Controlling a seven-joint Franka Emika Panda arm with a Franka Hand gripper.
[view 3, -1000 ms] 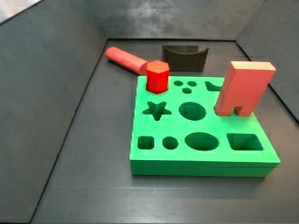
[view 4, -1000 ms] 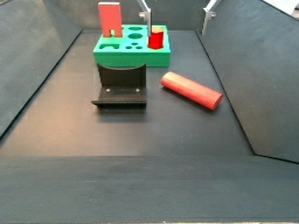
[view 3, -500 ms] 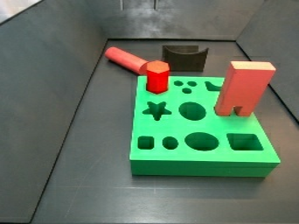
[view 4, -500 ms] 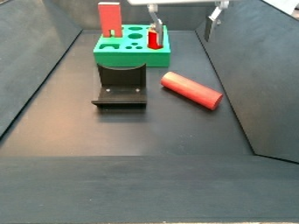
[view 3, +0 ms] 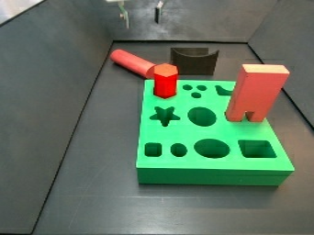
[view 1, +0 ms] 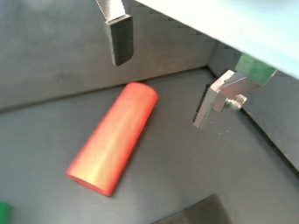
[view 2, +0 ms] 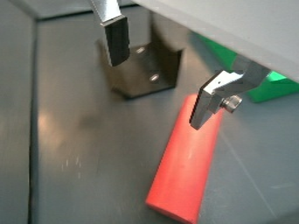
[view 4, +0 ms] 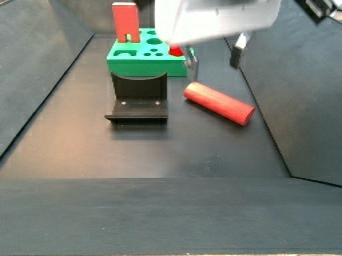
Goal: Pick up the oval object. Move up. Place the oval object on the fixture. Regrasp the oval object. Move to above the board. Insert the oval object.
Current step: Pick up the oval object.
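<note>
Dark matte floor [view 3: 73, 174], dark grey walls sloping up on both sides, seam lines visible along the floor edges in both side views. Oval object [view 3: 128, 61] lies flat on the floor at the far left of the board [view 3: 208, 138], one end just beside the red hex peg [view 3: 164, 81] standing in the board's back-left corner. Fixture [view 3: 193, 59] sits behind the board, near the back wall. Tall salmon block [view 3: 255, 92] stands on the board's right side.

Gripper [view 3: 140, 13] hangs high above the oval object, only finger tips showing at the frame top in that side view. In a side view the oval object [view 4: 218, 103] lies diagonal, right of the fixture [view 4: 138, 100], clear of it.

Wrist views: gripper [view 1: 163, 74] is spread wide, nothing between the fingers [view 1: 121, 39]; oval object [view 1: 115, 136] lies below the gap, untouched. Same in the wrist view showing the fixture [view 2: 149, 72] and a green corner of the board [view 2: 278, 86]: gripper [view 2: 160, 74] over the oval object [view 2: 184, 164], not gripping
</note>
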